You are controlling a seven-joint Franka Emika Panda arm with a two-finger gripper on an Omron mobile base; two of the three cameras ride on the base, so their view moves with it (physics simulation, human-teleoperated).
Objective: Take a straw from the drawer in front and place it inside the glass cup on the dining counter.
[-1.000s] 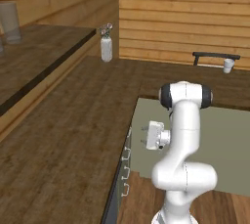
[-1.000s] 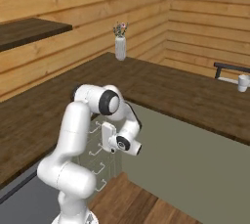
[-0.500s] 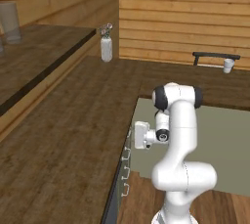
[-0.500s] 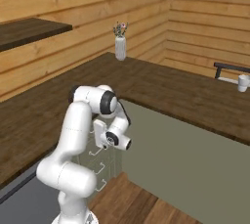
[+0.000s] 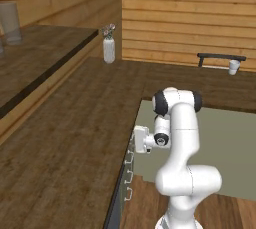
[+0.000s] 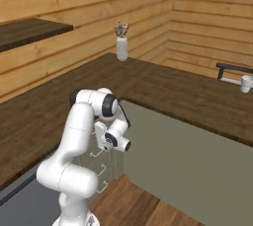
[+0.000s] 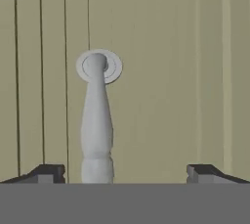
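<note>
Just ahead of our pincer, between its wide-open fingertips, a grey handle stands out from the sage-green drawer front. Well beyond the pincer, the glass cup sits on the dark wooden desk.

Far glass cup too small to tell its contents; metal handle cut off at the hand view's bottom.

The glass cup, small, whitish and upright, stood on the far end of the dark wood-plank worktop. Drawer front was sage-green, shut.
</note>
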